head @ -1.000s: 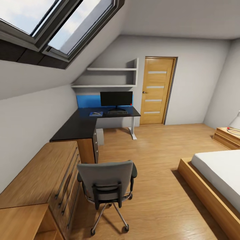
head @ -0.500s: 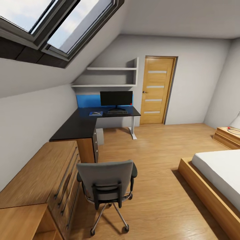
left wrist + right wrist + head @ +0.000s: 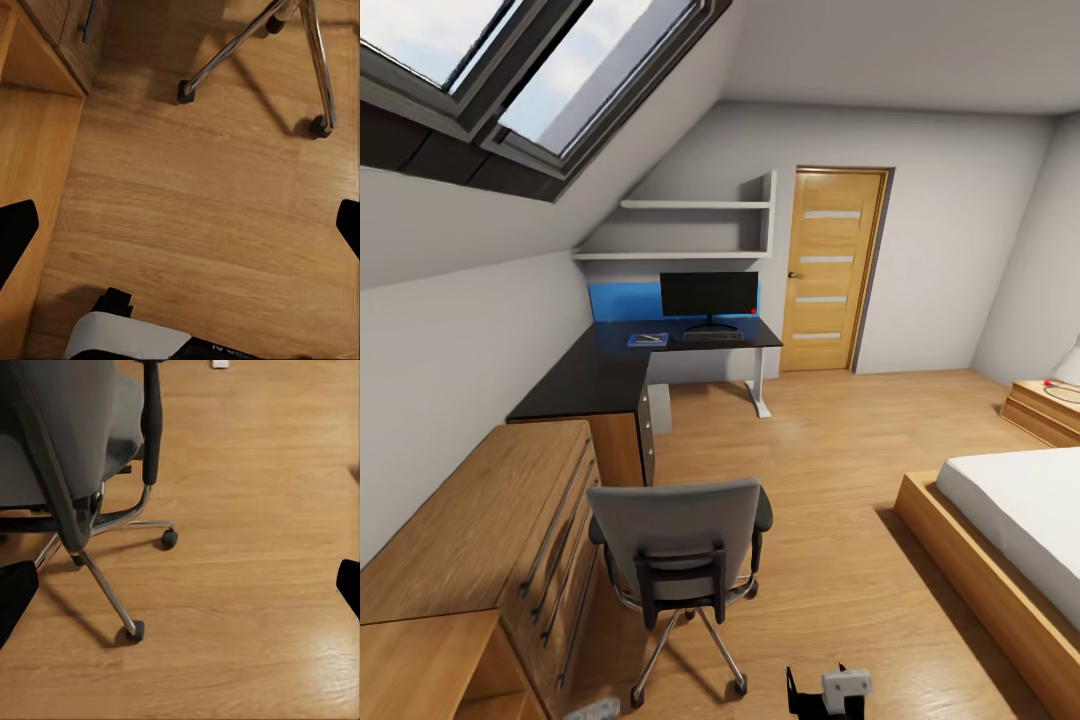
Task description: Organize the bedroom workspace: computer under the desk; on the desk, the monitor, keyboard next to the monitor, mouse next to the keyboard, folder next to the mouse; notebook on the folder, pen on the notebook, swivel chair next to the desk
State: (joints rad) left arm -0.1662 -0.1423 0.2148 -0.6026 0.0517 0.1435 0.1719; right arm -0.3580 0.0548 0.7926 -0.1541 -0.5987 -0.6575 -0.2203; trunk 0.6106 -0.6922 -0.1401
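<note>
Chair: grey woven-looking cloth back, matt black plastic armrests, shiny chrome legs on black castors. Floor under it: warm wood planks, satin finish, soft glare patch in the right wrist view. Dresser left of chair: same light wood grain, dark metal bar handles. Desk beyond chair: matt black top, wood-sided drawer unit, glossy blue back panel. Monitor on desk: dark, smooth screen. Door right of desk: light wood with pale frosted strips.

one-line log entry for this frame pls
phase: approaching swivel chair | chair: on floor, away from desk | monitor, keyboard, folder: on desk | left hand: open | right hand: open
</note>
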